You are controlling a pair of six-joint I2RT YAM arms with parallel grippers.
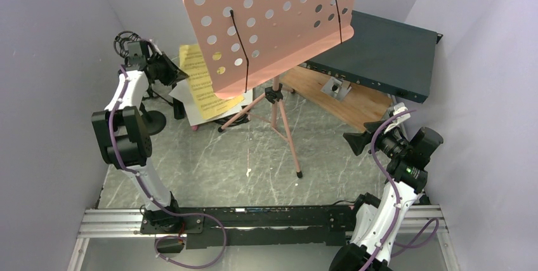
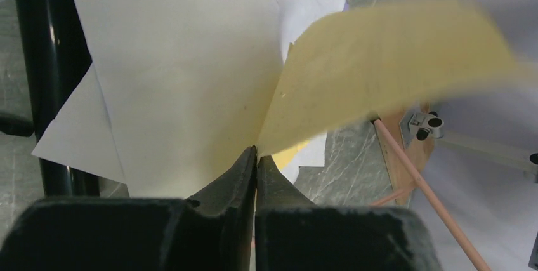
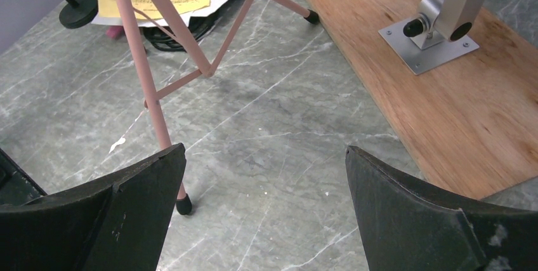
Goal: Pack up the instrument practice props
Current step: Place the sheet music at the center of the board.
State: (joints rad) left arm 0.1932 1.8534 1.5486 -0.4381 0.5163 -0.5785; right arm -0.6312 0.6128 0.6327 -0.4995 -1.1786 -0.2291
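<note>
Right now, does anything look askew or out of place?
Yes: the yellow page curls up off the unevenly fanned white pages, pinched at its edge by the shut left claw. Nothing else stands out.

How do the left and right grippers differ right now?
The left gripper is shut, pinching the yellow page; the right gripper is open and empty. The left is over white pages; the right over bare table by a stand leg. Both are black.

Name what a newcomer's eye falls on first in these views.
The big pink perforated music desk on its tripod, towering mid-table. Then the left gripper, at the far left, pinching a yellow page raised above white sheets. The right gripper gapes wide over the marble table.
</note>
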